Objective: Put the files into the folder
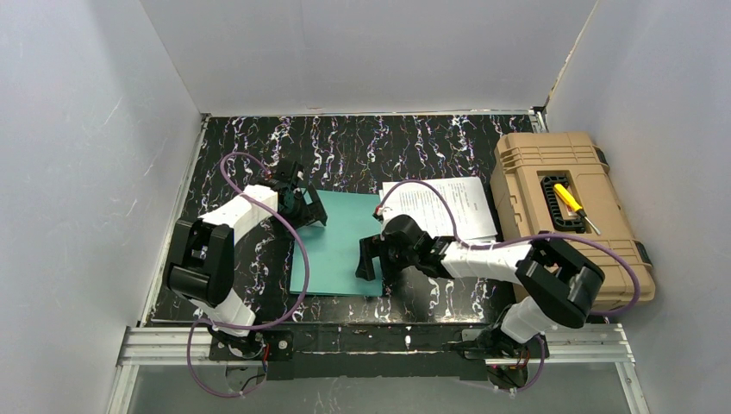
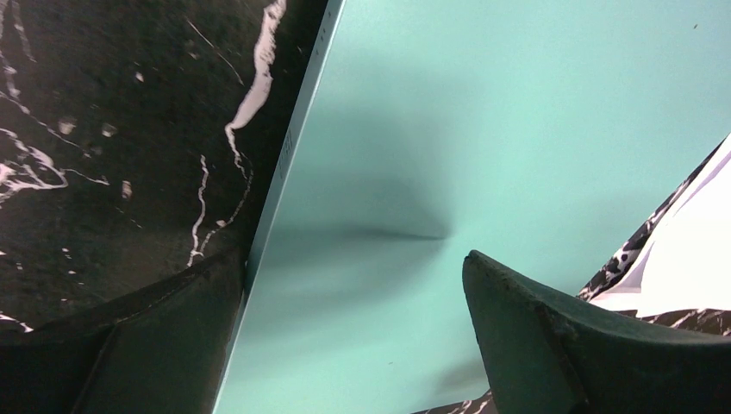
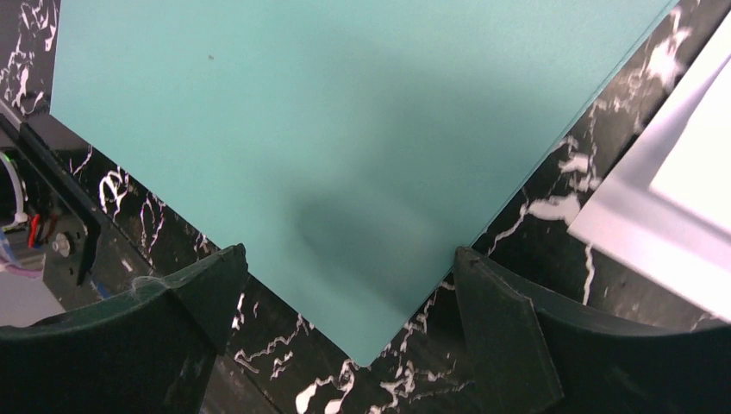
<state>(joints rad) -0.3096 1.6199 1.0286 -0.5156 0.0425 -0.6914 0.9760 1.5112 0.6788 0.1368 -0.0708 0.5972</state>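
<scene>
Evidently to lift its cover, the left gripper (image 1: 309, 207) straddles the left edge of the closed teal folder (image 1: 340, 241) and the right gripper (image 1: 375, 261) its near-right corner, both wide open and empty, while the files (image 1: 452, 207) lie between folder and toolbox (image 1: 565, 216).

- left arm (image 1: 226, 226): white links, black joint housings; purple cable (image 1: 305, 280) looping back from the left gripper (image 2: 353, 267)
- right arm (image 1: 491, 257): same white and black; purple cable (image 1: 595, 237) arcing behind its wrist
- fingers (image 3: 509, 345): dark matte wedges, edges rough and chipped
</scene>
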